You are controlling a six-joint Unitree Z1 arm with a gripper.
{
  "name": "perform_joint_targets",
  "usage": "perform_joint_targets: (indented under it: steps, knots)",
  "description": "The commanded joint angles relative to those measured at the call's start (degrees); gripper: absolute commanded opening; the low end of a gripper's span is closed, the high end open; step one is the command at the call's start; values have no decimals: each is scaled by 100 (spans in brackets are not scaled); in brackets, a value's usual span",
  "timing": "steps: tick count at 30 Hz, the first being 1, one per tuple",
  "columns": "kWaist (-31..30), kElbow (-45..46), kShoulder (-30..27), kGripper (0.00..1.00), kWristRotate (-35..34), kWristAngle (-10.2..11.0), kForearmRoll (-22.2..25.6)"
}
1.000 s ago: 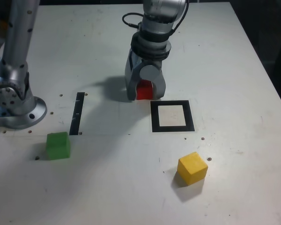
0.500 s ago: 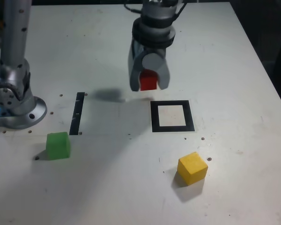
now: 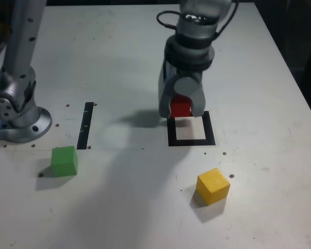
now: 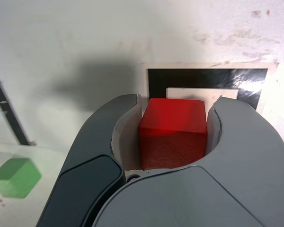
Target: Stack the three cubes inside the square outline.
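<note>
White table (image 3: 259, 78), red cube (image 3: 180, 107) between claw (image 3: 180, 110) jaws

No lettering, label, brand mark or number can be read anywhere on the table, the cubes or the arm.

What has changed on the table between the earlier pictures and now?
The gripper, jaws shut on the red cube, lifted it off the table and carried it toward the exterior view's right, to the far edge of the square outline. The green cube, the yellow cube and the black strip stayed as they were.
</note>
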Motion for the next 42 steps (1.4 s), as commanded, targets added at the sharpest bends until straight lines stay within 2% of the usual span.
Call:
perform_joint_targets:
  steps: [1,11,20,24,28,39,42]
  knots:
    - [-57,-33,31,27,15,-39,-20]
    - [-371,-38,92,27,-8,-258,-118]
    - [-369,-30,192,28,41,-129,-298]
    - [-313,14,237,32,112,-109,-341]
    - [-266,53,296,42,179,-144,-346]
    - [-212,10,381,82,480,-184,-341]
    - [-211,3,349,89,488,-189,-316]
